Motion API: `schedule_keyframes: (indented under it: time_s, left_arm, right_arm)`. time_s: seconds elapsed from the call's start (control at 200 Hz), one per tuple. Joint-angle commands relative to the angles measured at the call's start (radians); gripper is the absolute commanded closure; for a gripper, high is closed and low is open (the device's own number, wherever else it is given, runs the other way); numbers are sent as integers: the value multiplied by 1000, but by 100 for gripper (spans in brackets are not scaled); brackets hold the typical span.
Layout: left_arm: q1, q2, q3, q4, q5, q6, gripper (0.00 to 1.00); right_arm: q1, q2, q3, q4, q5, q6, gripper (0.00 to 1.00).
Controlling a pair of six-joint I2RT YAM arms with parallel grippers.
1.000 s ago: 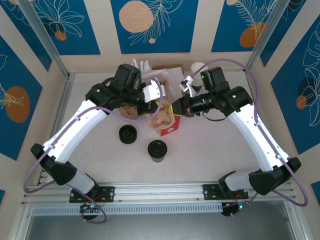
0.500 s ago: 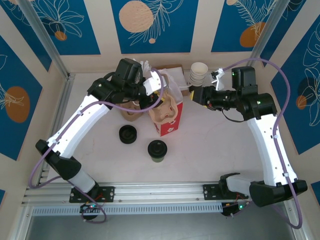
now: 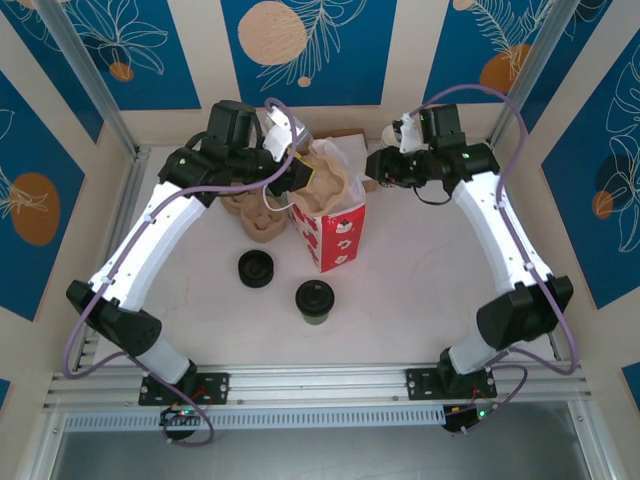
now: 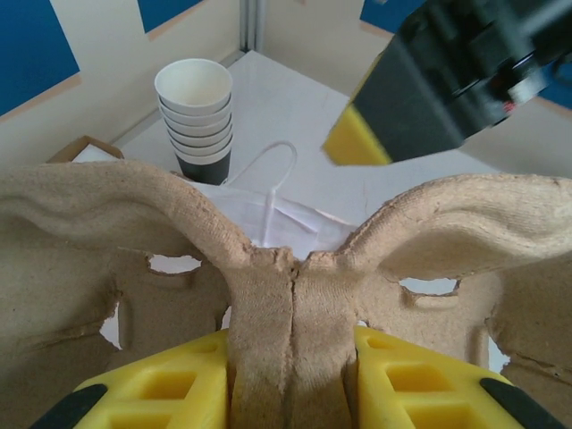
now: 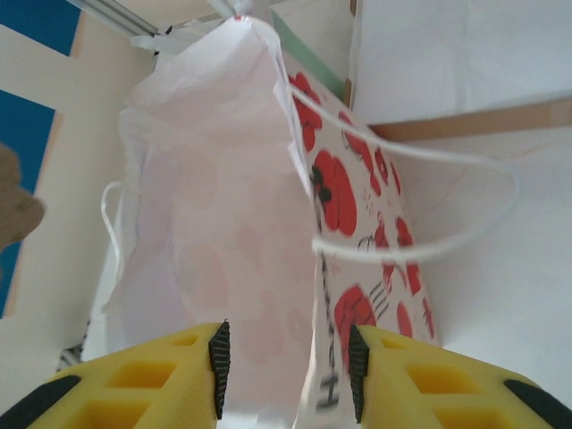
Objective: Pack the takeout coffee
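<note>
**Takeout coffee on the table, bag mouth at risk**

Takeout coffee [image 3: 315,299] stands upright on the table [image 3: 420,300], lid on, near the front of the paper bag [image 3: 338,238] and well apart from both grippers; the low stack of spare lids [image 3: 255,268] sits just to its left. By my reading the coffee has not yet been packed.

The left gripper [image 4: 292,375] pinches the centre rib of a pulp carrier [image 4: 268,259] and holds it at the bag's mouth; the right gripper [image 5: 286,357] has its jaws spread, with the bag's thin edge running between them and not clamped.

Likely troubles, as I judge them:

- the bag is light and is not gripped at its edge; a push from the carrier could tip it or slide it toward the coffee and knock the cup over;
- the carrier's wide wings may catch on the rim or on the string handle [image 5: 420,232]; forcing it down could crumple or tear the paper;
- a grip on one narrow rib lets the carrier twist; it could seat crooked, leaving no level pocket for the cup;
- the right arm works close to the stack of white cups [image 4: 197,112]; a careless swing could topple them.
</note>
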Motion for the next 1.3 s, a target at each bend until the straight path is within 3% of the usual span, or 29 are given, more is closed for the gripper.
schedule_keyframes:
  time_s: [0.0, 0.315, 0.65, 0.74, 0.955, 1.29]
  left_arm:
    - [17, 8, 46, 48, 53, -90, 69]
    - [39, 28, 90, 49, 98, -142, 70]
    - [43, 36, 92, 49, 123, -156, 70]
    - [43, 40, 92, 51, 126, -162, 70]
    - [43, 53, 98, 69, 192, -188, 71]
    - [24, 81, 98, 77, 284, -198, 71]
  right_arm:
    - [24, 68, 102, 20, 37, -86, 57]
    - [55, 320, 356, -94, 10, -103, 53]
    - [96, 370, 364, -119, 59, -133, 54]
    - [106, 369, 364, -128, 68, -143, 62]
    - [115, 342, 376, -185, 144, -128, 98]
    - [117, 177, 241, -206, 209, -154, 100]
